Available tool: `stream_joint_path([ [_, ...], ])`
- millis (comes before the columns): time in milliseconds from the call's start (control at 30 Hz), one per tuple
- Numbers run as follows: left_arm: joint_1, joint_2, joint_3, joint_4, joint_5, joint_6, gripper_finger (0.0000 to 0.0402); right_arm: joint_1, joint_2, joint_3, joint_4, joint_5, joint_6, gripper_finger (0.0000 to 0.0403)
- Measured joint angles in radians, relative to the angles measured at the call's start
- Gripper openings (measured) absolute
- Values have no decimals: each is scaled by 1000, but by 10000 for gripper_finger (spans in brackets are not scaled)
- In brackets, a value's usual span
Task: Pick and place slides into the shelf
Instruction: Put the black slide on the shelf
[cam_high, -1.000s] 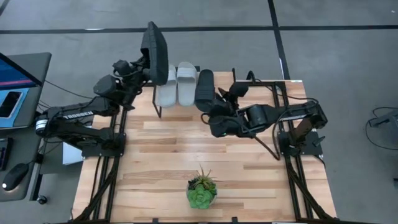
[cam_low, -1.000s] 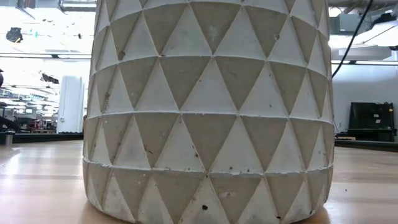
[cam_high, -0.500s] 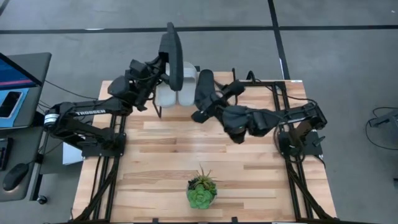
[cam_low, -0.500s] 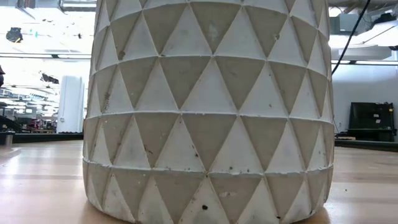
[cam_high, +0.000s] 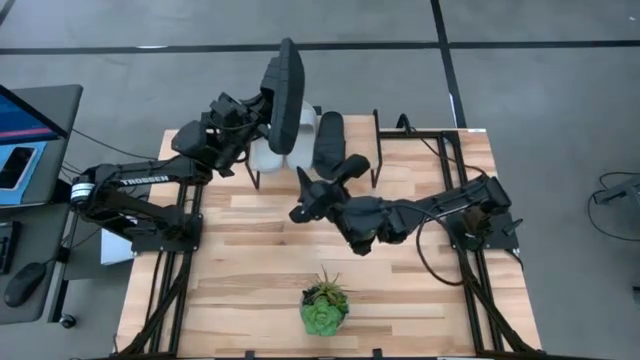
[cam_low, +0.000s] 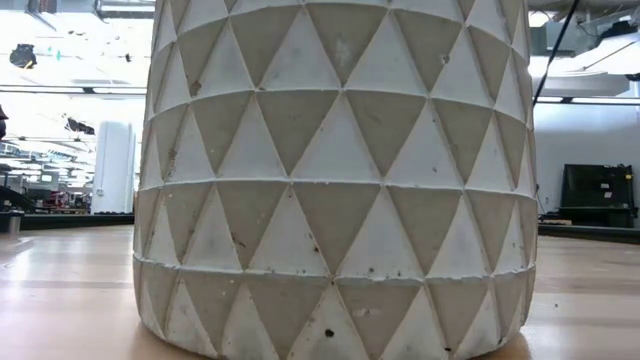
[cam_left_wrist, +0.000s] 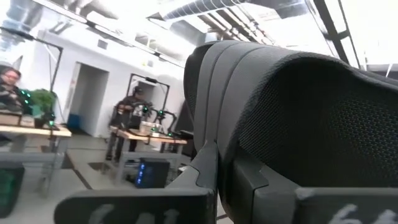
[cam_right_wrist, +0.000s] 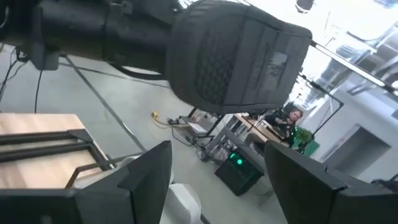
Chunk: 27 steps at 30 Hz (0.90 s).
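The left pincer, clamped on the last black slide, hovered over the shelf at the bench's far edge, needing lowering beside the placed black slide; the right pincer gaped empty.

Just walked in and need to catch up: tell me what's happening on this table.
Two robot arms are loading slides onto the shelf at the table's far edge. The left gripper is shut on a black slide, holding it in the air over the two grey slides on the shelf. The right gripper is open and empty, just in front of the shelf where another black slide sits. A potted plant stands at the near edge.
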Motion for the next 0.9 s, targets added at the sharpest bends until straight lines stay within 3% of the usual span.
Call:
stream_joint_path([
  [500,0,22,59,-48,28,-172,0,-12,42,0,89,26,-114,249],
  [633,0,75,69,-52,28,-200,0,7,42,0,136,101,-204,249],
  [900,-20,211,213,-126,71,-204,0,12,41,0,160,138,-247,249],
])
